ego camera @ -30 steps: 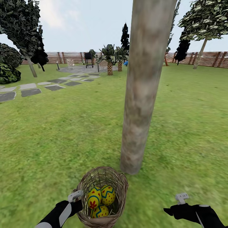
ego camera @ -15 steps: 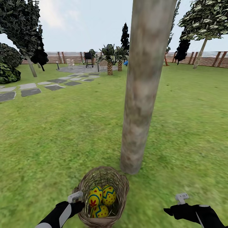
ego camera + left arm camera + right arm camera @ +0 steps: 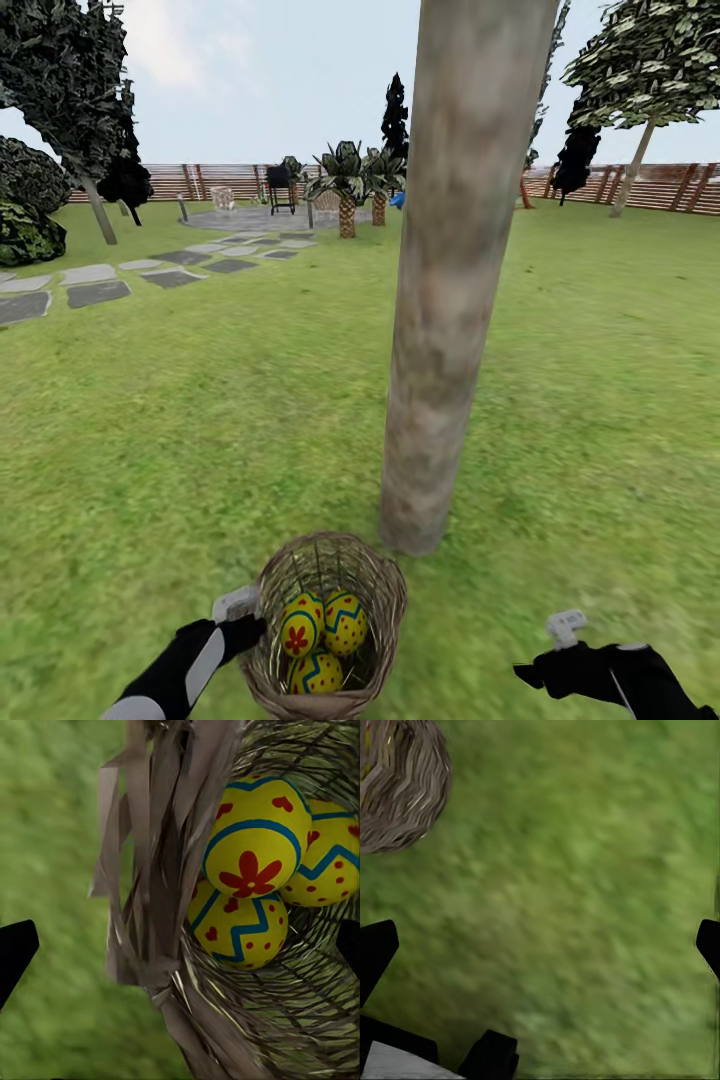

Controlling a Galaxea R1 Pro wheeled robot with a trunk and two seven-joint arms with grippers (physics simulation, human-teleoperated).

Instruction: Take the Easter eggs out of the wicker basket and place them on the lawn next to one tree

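The wicker basket (image 3: 385,600) stands on the lawn (image 3: 180,430) just in front of the pale tree trunk (image 3: 440,350). Three yellow Easter eggs lie inside: one with a red flower (image 3: 298,630), one with a blue zigzag (image 3: 346,620), and one lower down (image 3: 316,673). My left gripper (image 3: 238,606) is at the basket's left rim. In the left wrist view it (image 3: 180,945) is open, its fingers straddling the woven rim (image 3: 150,885), with the eggs (image 3: 251,847) just beyond. My right gripper (image 3: 566,627) hovers open over bare grass to the basket's right, with the basket (image 3: 397,787) at the edge of its wrist view.
Grey stepping stones (image 3: 95,290) run along the far left toward a paved patch with palms (image 3: 346,190) and a grill (image 3: 280,185). Dark bushes (image 3: 25,215) sit at the left. A slatted fence (image 3: 660,185) bounds the back. Open grass lies on both sides of the trunk.
My left gripper has crept slightly up and closer against the basket's rim. The basket sits a touch lower in the picture. My right gripper has barely moved.
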